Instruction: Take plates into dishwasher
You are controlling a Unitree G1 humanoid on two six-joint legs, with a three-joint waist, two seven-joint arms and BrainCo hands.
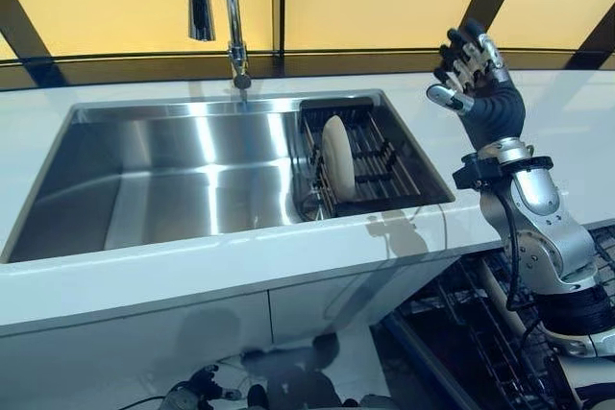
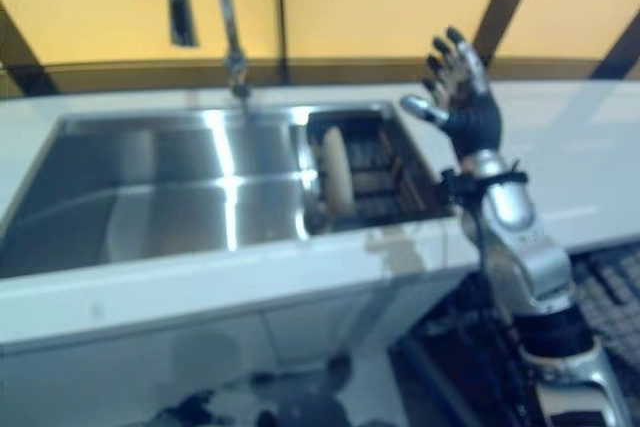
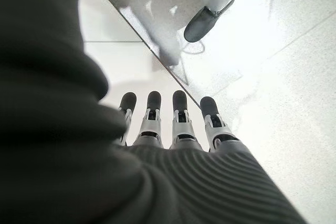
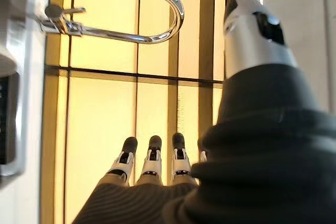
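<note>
One cream-coloured round plate stands on edge in a black wire dish rack set into the right end of a stainless-steel sink. The plate leans only slightly and sits toward the rack's left side, close to the wall between the rack and the sink basin. A chrome gooseneck faucet rises behind the sink from the white surface that surrounds it, in front of amber window panes with dark frames.

The right hand is raised above the surface to the right of the rack, well apart from the plate, palm toward the sink; its fingers are spread and roughly straight, its thumb out to the side, holding nothing. In the right wrist view the straight fingers point toward the window and faucet.

The left hand shows in its own wrist view and at the bottom edge of both eye views, fingers straight and side by side, pointing down at the pale floor, empty.

Below the surface at the lower right, a dark wire dishwasher rack is visible beside the right arm.
</note>
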